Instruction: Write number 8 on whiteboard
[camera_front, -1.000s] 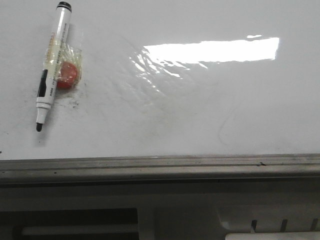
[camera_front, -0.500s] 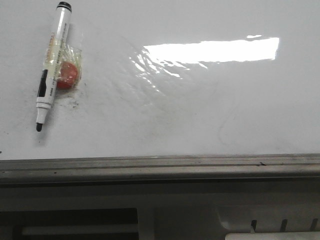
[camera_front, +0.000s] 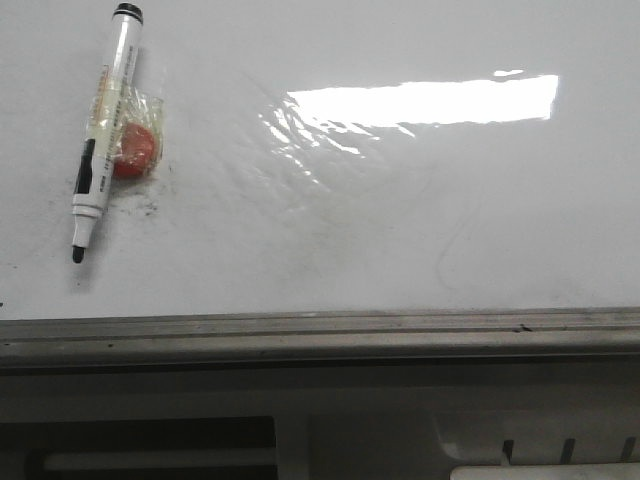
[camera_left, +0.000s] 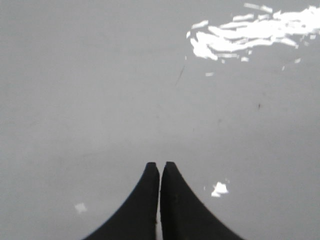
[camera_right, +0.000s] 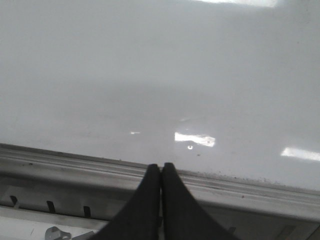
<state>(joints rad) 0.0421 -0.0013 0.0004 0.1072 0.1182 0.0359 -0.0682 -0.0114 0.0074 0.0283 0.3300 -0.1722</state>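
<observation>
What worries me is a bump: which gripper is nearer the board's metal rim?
Right. The right gripper has its tips at the metal rim; the left gripper is over bare whiteboard, no rim in its view.

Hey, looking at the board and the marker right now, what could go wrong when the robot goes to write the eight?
The marker lies uncapped on the whiteboard, leaning on a red object, so a grasp may tilt or roll it. Its tip may also drag a stray line. Both the left gripper and right gripper are shut and must open first.
</observation>
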